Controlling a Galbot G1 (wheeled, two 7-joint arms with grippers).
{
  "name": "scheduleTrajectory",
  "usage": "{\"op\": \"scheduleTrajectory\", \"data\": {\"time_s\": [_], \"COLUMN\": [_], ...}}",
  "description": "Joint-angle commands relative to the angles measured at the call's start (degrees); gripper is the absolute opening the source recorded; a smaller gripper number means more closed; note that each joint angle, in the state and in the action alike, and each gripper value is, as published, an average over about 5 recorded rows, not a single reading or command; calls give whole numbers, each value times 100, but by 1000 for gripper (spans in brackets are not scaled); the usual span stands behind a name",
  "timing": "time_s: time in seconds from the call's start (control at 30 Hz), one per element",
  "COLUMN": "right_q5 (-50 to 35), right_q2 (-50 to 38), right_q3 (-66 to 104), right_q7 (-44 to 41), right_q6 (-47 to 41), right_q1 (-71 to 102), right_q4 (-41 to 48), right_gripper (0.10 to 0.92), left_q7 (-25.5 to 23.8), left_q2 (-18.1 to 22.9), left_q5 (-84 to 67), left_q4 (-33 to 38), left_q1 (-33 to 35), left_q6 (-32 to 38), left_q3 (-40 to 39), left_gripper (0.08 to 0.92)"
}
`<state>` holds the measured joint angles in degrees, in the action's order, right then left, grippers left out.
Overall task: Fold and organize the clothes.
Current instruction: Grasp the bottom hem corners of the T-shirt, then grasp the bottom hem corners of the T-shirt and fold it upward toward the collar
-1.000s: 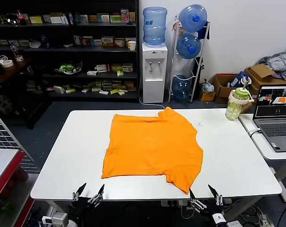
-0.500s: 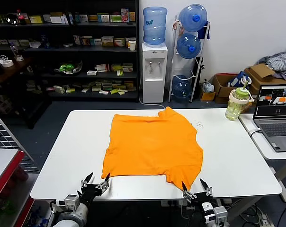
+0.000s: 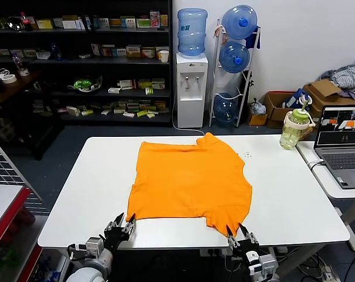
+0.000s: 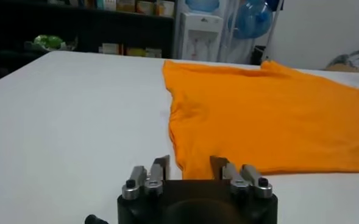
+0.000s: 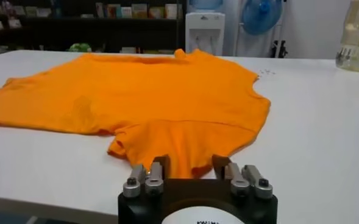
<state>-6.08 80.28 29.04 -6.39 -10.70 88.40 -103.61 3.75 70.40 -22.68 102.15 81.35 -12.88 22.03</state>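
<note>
The clothes are one orange T-shirt [image 3: 189, 176] lying flat on the white table [image 3: 83, 194], plain side up. My left gripper [image 3: 121, 226] is at the table's near edge, at the shirt's near left corner. In the left wrist view its jaws [image 4: 189, 165] stand partly apart with that corner of the shirt [image 4: 258, 115] between them. My right gripper [image 3: 236, 233] is at the near right corner. The right wrist view shows its jaws [image 5: 189, 164] likewise apart, either side of the pointed tip of the shirt [image 5: 155, 97].
A green drink bottle [image 3: 295, 129] stands at the table's far right corner. An open laptop [image 3: 342, 147] sits on a side table to the right. A wire rack [image 3: 7, 170] stands at the left. Water dispenser [image 3: 191, 88] and shelves are behind.
Both grippers have come forward from below the table's near edge to the shirt's two near corners. Their jaws have narrowed from wide open.
</note>
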Motion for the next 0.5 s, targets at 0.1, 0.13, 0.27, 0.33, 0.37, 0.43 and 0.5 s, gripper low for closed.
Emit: {"op": "scheduleTrajectory", "data": {"time_s": [0.1, 0.13, 0.27, 0.33, 0.37, 0.43, 0.5], "right_q5": [7, 4, -27, -55, -71, -104, -129], "right_q2": [-1, -4, -19, -27, -31, -38, -43], "right_q3": [-15, -11, -3, -1, 0, 1, 3], "right_q7": [14, 16, 23, 26, 26, 24, 19], "right_q6": [-33, -36, -25, -3, 8, 46, 89], "right_q1": [-25, -16, 23, 47, 59, 81, 98], "right_q4": [39, 34, -10, -49, -68, -104, -133], "right_gripper": [268, 242, 141, 126, 123, 123, 123], "left_q7": [5, 5, -1, -3, -3, -4, -15], "left_q2": [3, 3, 0, -4, -7, -11, -12], "left_q5": [11, 13, 18, 20, 22, 25, 25], "left_q4": [-48, -38, 10, 34, 45, 64, 91], "left_q1": [-63, -54, -12, 12, 24, 46, 68], "left_q6": [-34, -37, -60, -65, -65, -63, -59], "left_q3": [-35, -35, -34, -31, -27, -19, -5], "left_gripper": [302, 276, 164, 115, 104, 90, 90]}}
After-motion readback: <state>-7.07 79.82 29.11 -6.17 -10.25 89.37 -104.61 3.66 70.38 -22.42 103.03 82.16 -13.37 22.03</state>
